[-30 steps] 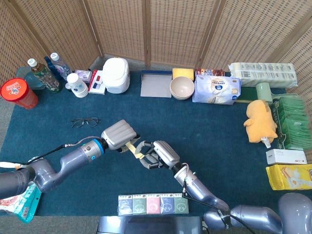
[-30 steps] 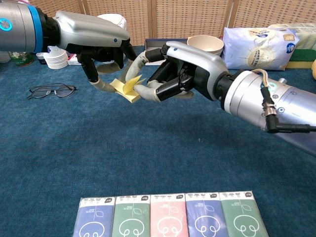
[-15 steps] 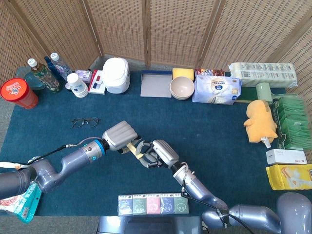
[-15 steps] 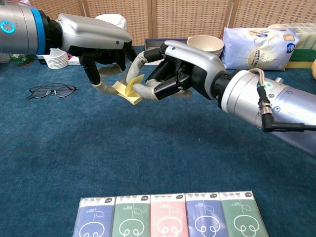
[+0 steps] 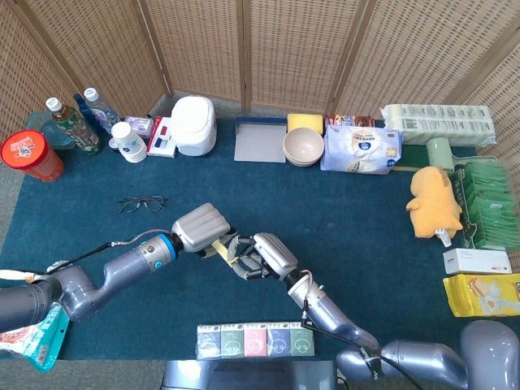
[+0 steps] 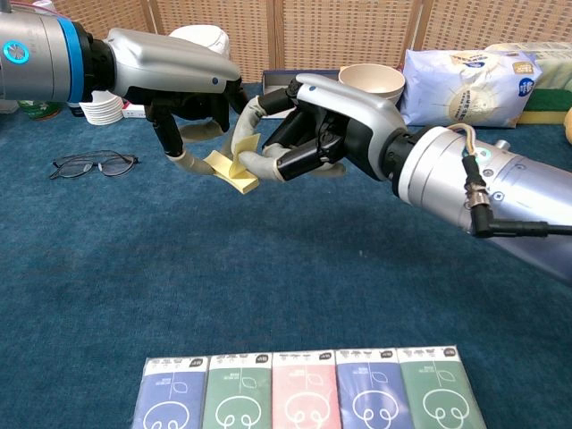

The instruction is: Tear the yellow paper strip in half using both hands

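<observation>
The yellow paper strip [image 6: 231, 167] is held in the air, one part raised, between my two hands, above the blue cloth. My left hand [image 6: 183, 85] comes in from the left and pinches the strip's left end. My right hand [image 6: 308, 130] comes in from the right and pinches the raised part, fingers curled around it. In the head view the strip [image 5: 219, 246] shows only as a small yellow patch between the left hand [image 5: 200, 227] and the right hand [image 5: 260, 256]; most of it is hidden by the fingers.
A row of colored packets [image 6: 304, 396] lies at the near table edge. Glasses [image 6: 89, 164] lie to the left. Bottles [image 5: 75, 122], a rice cooker [image 5: 193, 124], a bowl [image 5: 303, 146], bags and boxes line the back and right edges.
Both hands have stayed almost in place, holding the strip. The raised part of the paper stands a little more upright.
</observation>
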### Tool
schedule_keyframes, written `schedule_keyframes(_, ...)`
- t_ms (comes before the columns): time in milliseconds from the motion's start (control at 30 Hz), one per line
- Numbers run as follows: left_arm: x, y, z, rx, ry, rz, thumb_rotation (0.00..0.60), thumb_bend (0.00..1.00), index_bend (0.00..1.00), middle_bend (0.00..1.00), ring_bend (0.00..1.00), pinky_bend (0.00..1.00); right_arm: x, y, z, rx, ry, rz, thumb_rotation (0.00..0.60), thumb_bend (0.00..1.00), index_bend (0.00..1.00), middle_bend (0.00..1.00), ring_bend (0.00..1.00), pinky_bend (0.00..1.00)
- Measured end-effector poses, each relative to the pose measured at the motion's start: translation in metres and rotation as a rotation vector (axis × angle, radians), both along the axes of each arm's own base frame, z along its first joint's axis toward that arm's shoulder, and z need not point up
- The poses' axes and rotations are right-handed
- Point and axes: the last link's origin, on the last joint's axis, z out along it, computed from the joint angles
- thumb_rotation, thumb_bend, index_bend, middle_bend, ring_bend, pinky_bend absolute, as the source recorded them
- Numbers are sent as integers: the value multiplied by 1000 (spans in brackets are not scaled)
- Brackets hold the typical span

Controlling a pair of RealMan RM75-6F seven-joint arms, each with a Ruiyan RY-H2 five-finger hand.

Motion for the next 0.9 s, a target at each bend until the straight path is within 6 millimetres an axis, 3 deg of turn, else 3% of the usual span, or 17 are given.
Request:
schedule_keyframes(433,0,-3,-1,-15,-1,2,600,351,631,815,893,966,-1,-2,-1,-8,2,-2,600,449,589,1000,1000,1000)
schedule_keyframes(900,-4,-3,-4,-22,7,11,600,350,630,815,893,966,-1,-3,-3,-13,1,-6,600,455,733,1000,1000,1000)
